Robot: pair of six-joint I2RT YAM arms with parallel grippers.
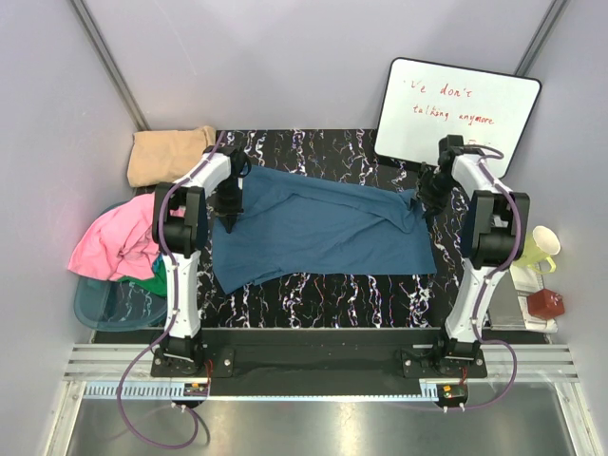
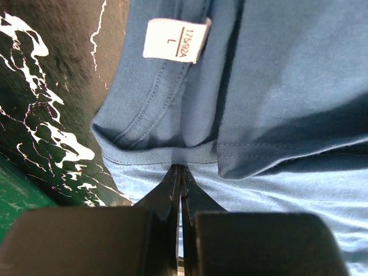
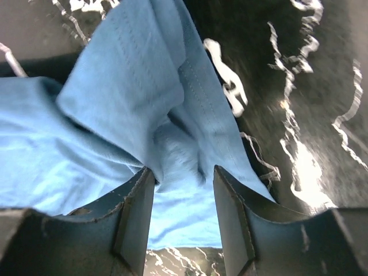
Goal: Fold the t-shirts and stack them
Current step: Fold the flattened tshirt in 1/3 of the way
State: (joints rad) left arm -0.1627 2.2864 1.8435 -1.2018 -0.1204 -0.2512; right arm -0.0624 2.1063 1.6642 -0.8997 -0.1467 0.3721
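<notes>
The dark teal-blue t-shirt (image 1: 323, 233) lies spread sideways on the black marbled mat. My left gripper (image 1: 228, 215) is at its left end. In the left wrist view this gripper (image 2: 181, 168) is shut, its tips pinching the collar rib (image 2: 155, 154) just below the white size label (image 2: 175, 39). My right gripper (image 1: 427, 203) is at the shirt's right end. In the right wrist view it (image 3: 183, 173) is open and straddles a bunched fold of the shirt (image 3: 172, 152). The tan-beige t-shirt (image 1: 169, 153) lies folded at the back left.
A pink shirt (image 1: 114, 245) and a green one (image 1: 147, 282) hang over a teal basket (image 1: 100, 306) left of the mat. A whiteboard (image 1: 458, 112) leans at the back right. A yellow mug (image 1: 538, 249) and a red object (image 1: 546, 304) sit at the right.
</notes>
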